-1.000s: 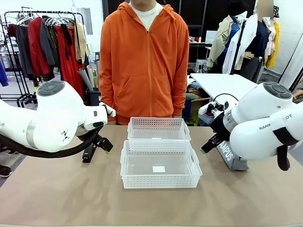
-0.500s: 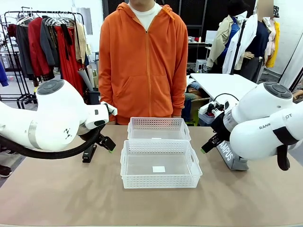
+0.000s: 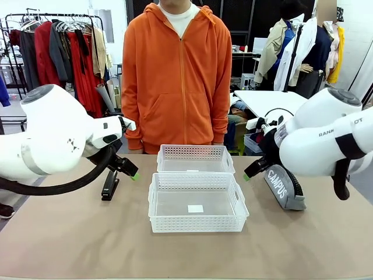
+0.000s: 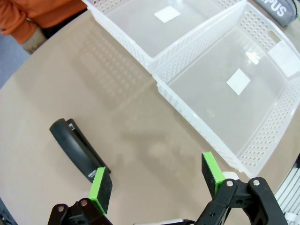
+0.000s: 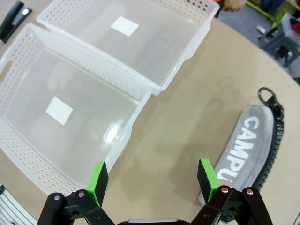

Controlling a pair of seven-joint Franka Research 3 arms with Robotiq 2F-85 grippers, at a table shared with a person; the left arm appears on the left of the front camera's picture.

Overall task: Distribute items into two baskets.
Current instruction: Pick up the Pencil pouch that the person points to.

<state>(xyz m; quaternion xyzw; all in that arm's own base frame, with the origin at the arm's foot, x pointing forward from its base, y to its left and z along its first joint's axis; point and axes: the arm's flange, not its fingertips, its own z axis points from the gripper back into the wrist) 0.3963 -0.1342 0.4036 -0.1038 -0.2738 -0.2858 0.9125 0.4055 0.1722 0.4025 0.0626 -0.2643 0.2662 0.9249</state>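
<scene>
Two translucent white baskets sit mid-table, the near basket [image 3: 197, 223] [image 4: 187, 101] [image 5: 28, 157] in front of the far basket [image 3: 195, 153] [image 4: 122, 40] [image 5: 194, 40], each with a white sticker on its floor. The black stapler [image 3: 109, 185] [image 4: 77, 152] [image 5: 11, 18] lies left of them. My left gripper [image 3: 129, 169] [image 4: 154, 176] hovers open just above and right of it. The grey CAMPUS pouch [image 3: 284, 186] [image 5: 251, 150] [image 4: 281, 5] lies to the right, and my right gripper [image 3: 252, 171] [image 5: 152, 178] hangs open over the table between pouch and baskets.
A person in an orange hoodie [image 3: 178, 76] stands at the far edge behind the baskets. Bare brown table [image 3: 87, 245] stretches in front of the baskets and at both front corners. Clothes racks and another table stand farther back.
Both arms have lifted a little. The left gripper has risen off the stapler's side, and the right gripper has moved up, so the pouch's lettering now shows in full.
</scene>
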